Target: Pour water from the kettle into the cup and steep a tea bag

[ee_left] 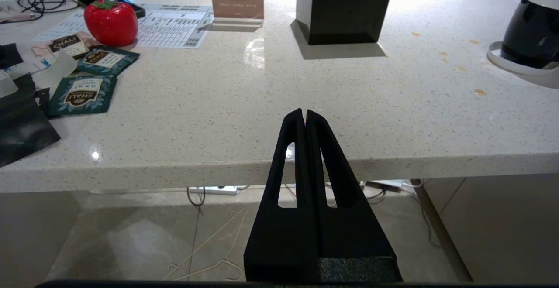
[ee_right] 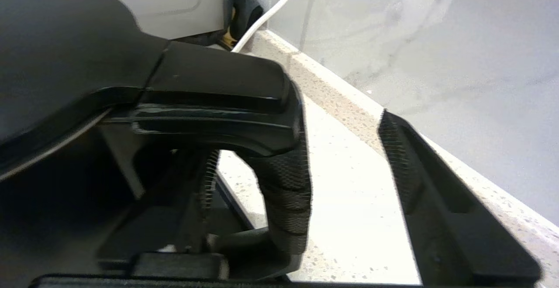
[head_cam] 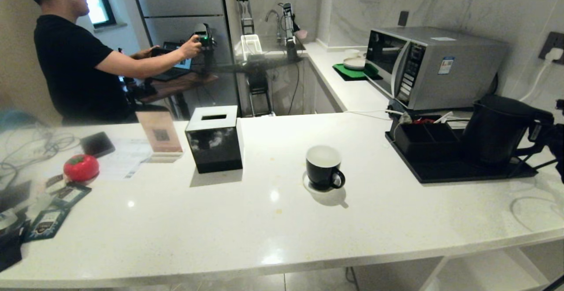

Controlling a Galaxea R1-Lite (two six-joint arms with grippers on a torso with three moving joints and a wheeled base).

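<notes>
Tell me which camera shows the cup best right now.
Head view: the cup shows whole, upright on its white coaster mid-counter, handle and white inside visible. The left wrist view catches only part of it at the frame edge. The right wrist view shows none of it.

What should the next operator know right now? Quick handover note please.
Right end effector: open, fingers either side of the kettle handle, not clamped.
Left end effector: shut, empty, parked off the counter's front edge.
Kettle stands on the black tray by the microwave.
Cup sits upright mid-counter on a white coaster; its contents cannot be told.
Teal tea packets lie at the counter's left end; no loose tea bag visible.
Done: kettle is on its tray.
Left: steep the tea bag, after confirming water in the cup.
</notes>
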